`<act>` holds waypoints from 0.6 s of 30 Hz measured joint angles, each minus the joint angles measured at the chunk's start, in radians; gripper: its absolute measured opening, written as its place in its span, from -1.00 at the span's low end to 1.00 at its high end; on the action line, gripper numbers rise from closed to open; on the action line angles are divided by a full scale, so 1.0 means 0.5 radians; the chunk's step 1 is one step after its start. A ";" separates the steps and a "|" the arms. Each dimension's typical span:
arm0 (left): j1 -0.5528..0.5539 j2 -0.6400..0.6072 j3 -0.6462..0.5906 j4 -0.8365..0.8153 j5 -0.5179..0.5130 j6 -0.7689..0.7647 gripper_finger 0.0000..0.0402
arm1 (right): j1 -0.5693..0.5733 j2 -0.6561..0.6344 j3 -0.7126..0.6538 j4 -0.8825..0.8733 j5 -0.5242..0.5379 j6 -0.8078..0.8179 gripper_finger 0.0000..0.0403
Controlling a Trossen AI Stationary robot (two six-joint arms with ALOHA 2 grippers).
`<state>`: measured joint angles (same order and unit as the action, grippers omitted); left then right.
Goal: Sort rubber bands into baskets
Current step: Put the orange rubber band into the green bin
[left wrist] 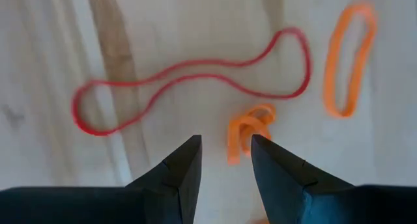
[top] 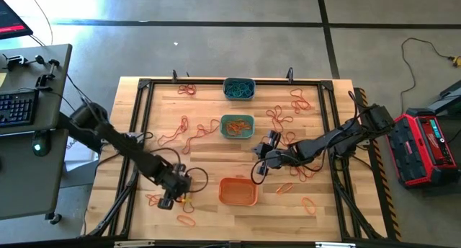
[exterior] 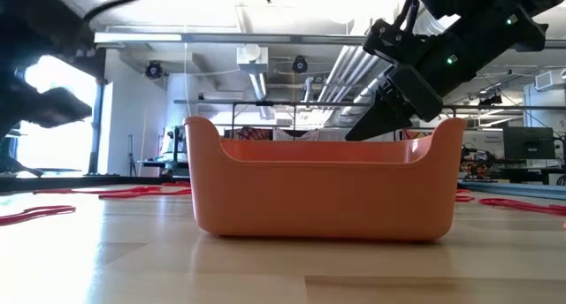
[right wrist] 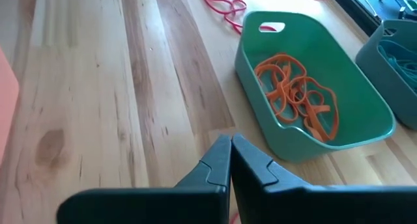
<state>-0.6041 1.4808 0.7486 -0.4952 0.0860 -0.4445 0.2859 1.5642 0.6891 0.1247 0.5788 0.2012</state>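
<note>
- On the pale wooden table, thin floppy rubber bands lie scattered in red and orange loops, most across the far half, a few near the front edge.
- Near the left gripper, a crumpled orange band lies just ahead of and between the two dark pointed fingers, which stand apart and hold nothing; a long red band, pinched at its middle, and an oval orange band lie flat beyond it.
- Three smooth rounded-rectangular plastic tubs stand in a rough line: the orange basket nearest the front, the teal-green basket at mid-table with a tangle of orange bands inside, the grey-blue basket at the far edge holding blue-teal bands.
- Between the orange and teal-green baskets, the right gripper hangs over bare wood, its fingers pressed together on nothing.
- No writing can be read on the baskets.
</note>
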 joint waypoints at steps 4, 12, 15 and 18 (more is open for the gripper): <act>0.000 0.103 0.000 0.088 0.107 0.001 -0.37 | 0.000 0.000 0.000 -0.025 0.003 0.000 -1.00; 0.004 0.155 0.000 0.097 0.119 0.012 -0.57 | 0.000 0.000 0.000 -0.033 0.032 0.000 -1.00; 0.018 0.144 0.000 0.073 0.124 0.037 -0.84 | -0.001 0.000 0.000 -0.033 0.035 0.000 -1.00; 0.042 0.143 0.002 0.033 0.123 0.039 -0.96 | -0.001 0.000 0.000 -0.033 0.038 0.000 -1.00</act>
<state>-0.5831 1.5525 0.7494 -0.4785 0.1474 -0.4252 0.2856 1.5642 0.6891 0.1081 0.5978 0.2012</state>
